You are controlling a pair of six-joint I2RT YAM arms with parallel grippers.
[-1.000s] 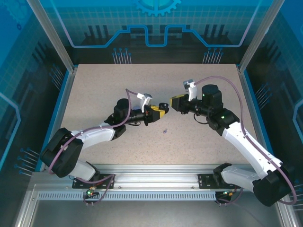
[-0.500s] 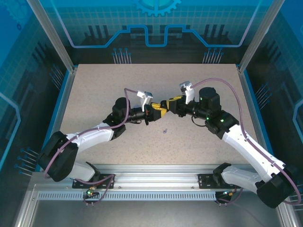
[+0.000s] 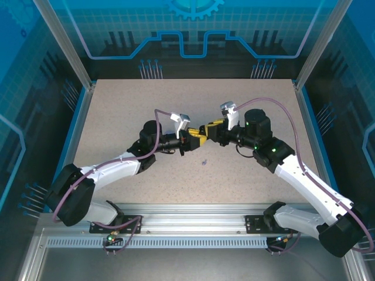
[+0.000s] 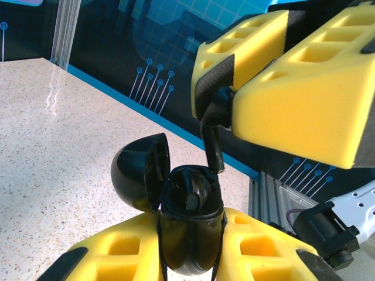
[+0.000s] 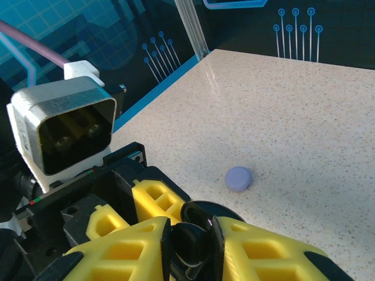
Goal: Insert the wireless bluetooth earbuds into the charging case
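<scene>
No legible text, brand or number anywhere; backdrop graphics [image 3: 193, 7] apparently plain circuit-style decoration.

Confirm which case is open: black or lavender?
The black case, clamped in the left hand, has its lid flipped back. The right hand holds a black earbud over it. The lavender case lies shut on the table.

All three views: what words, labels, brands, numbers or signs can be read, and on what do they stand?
No text can be read in any view.
The backdrop panels carry gear and circuit-line graphics, no lettering.
The black charging case, the black earbud and the lavender round case show no markings.
The wrist camera housing shows no label.
</scene>
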